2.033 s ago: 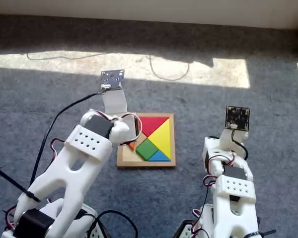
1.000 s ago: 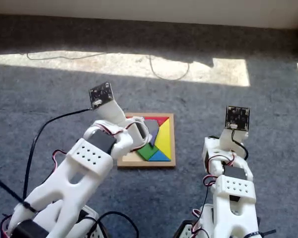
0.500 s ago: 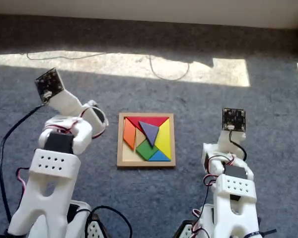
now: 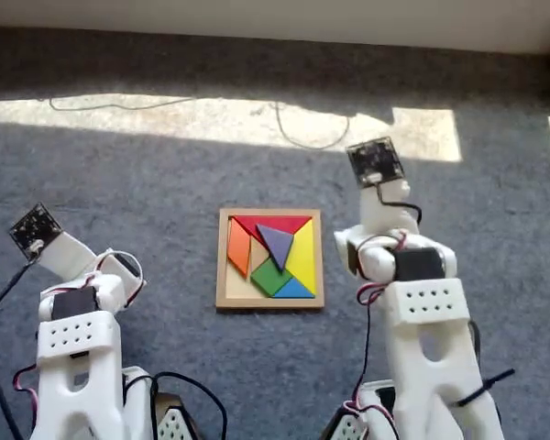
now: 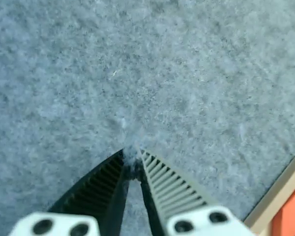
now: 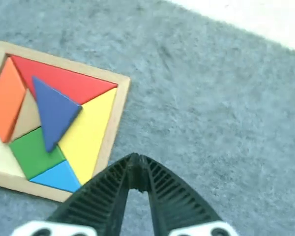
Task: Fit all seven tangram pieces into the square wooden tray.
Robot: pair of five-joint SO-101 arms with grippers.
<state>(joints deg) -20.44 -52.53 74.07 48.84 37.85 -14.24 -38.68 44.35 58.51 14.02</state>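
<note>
Surroundings: the worktop (image 4: 165, 183) was covered in grey carpet. A band of sunlight (image 4: 165, 119) crossed its far side, and a thin cable (image 4: 302, 145) lay looped there, well apart from the work. Nothing stood between either of my arms and the tray.

Left pincer (image 5: 132, 160): closed, ribbed fingers (image 5: 162, 179) meeting at the tips, nothing held. It hung over bare carpet to the left of the tray, with one tray corner (image 5: 280, 194) and an edge of the orange piece (image 5: 291, 216) close by. I could not tell whether the tips touched the carpet.

Right pincer (image 6: 135, 162): closed tip to tip, nothing held, over carpet just right of the tray and clear of its rim.

Task item: the square wooden tray (image 4: 270, 303) lay flat at the middle of the worktop, between my left arm (image 4: 73, 330) and right arm (image 4: 422, 302). Inside it, the red triangle (image 6: 69, 81) sat along the far edge, the orange piece (image 6: 7, 101) at the left, the yellow triangle (image 6: 91, 132) at the right, and the green square (image 6: 32, 152) and light blue triangle (image 6: 56, 177) along the near side. The dark blue triangle (image 6: 51, 110) lay askew on top, overlapping red, yellow and green, and was not seated. Bare wood (image 4: 234, 289) showed in the near left corner.
</note>
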